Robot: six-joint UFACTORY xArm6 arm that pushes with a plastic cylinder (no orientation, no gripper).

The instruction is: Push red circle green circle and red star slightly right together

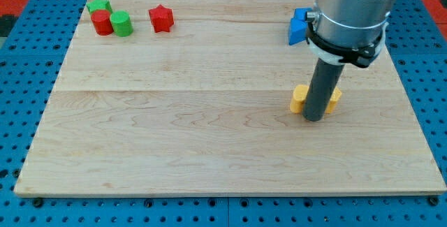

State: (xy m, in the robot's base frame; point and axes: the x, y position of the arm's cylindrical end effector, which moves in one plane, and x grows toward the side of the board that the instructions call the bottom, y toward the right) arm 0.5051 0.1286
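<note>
Resting on the wooden board (209,150), my tip (314,119) holds nothing and stands against a yellow block (299,98), in front of a blue block (299,26). Well apart, top left, red circle (102,23), green circle (121,24) and red star (161,19) sit beside a green block (99,5); judged unstarted.

Red circle (102,23), green circle (121,24), red star (161,19); pale wood board (174,136); dark rod (320,91).
</note>
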